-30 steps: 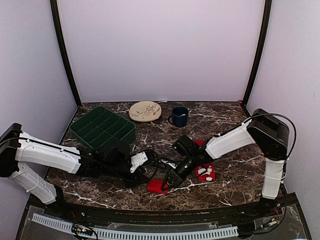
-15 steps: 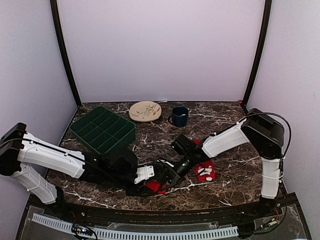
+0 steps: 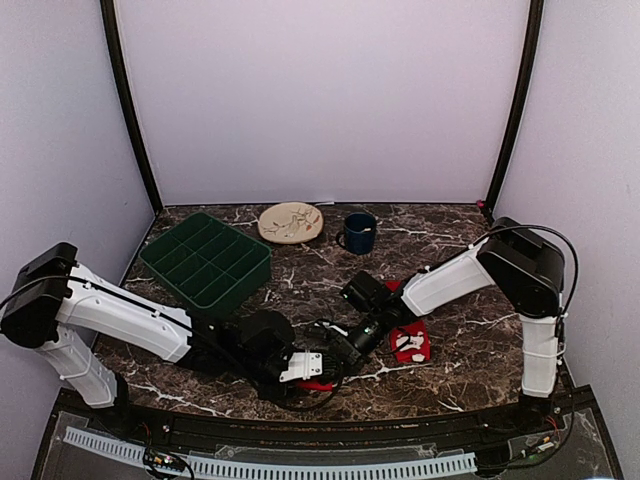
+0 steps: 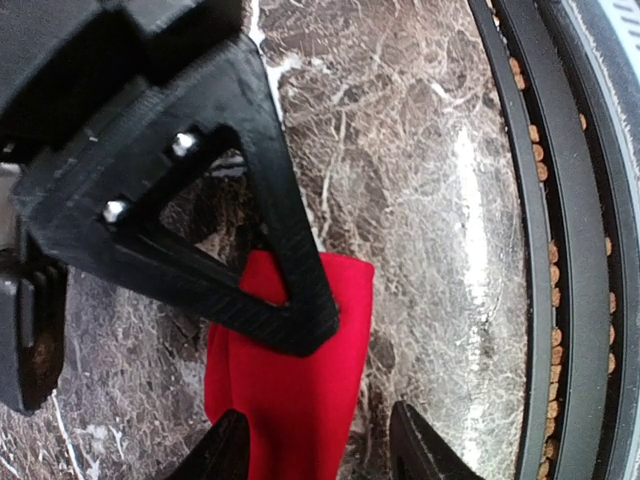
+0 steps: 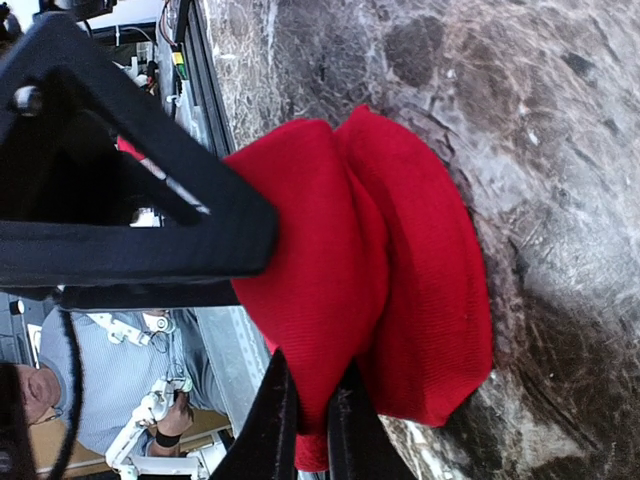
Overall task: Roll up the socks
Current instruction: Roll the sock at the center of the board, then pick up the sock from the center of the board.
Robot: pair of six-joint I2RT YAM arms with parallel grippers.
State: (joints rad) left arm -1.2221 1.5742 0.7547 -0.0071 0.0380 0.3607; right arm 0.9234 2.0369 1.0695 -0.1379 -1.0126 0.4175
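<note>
Barely into the rolling. Pinches a fold of one sock [image 5: 400, 280] tight in the right gripper [image 5: 310, 410], near the middle of the bench's [image 3: 450, 250] near edge. Straddles that sock with the left gripper [image 4: 320, 455], jaws apart, nothing held. Leaves the second sock [image 3: 410, 343] flat nearby, toward the right edge, unrolled. Works on dark marble, with tray [image 3: 205, 262], plate [image 3: 291, 222] and mug [image 3: 359, 232] toward the far edge, lilac walls [image 3: 320, 100] around.

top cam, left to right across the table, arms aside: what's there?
Dark green plastic compartment tray → round beige patterned plate → dark blue mug → flat red fabric sock with white markings. The second red sock is mostly hidden by the arms, so it is left out.
</note>
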